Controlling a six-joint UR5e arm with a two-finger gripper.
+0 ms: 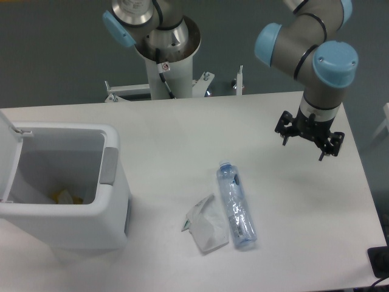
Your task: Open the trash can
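The trash can [64,188] sits at the left edge of the table [176,134], and we see it already open: its lid [7,149] stands tipped up along the left side, the mouth is clear, and something yellow lies at the bottom. The grey push tab [109,165] on the right rim is untouched by anything now.

Our gripper [308,135] hangs above the right side of the table, well apart from the bin, with its fingers spread open and nothing between them. The wrist is tilted a little, so the fingers point down and slightly sideways.

We judge the opening itself done. Doing the present step well means clearing away cleanly: we keep the arm high and on its own side, never swinging over the raised lid, since a knock there could drop it shut again.

Between bin and gripper lie a clear plastic bottle [236,205] with a blue cap, flat on its side, and just left of it a crumpled white wrapper [205,225], touching or nearly touching the bottle. Neither stands in the arm's way at its present height. The robot's base column [163,55] rises behind the far edge.
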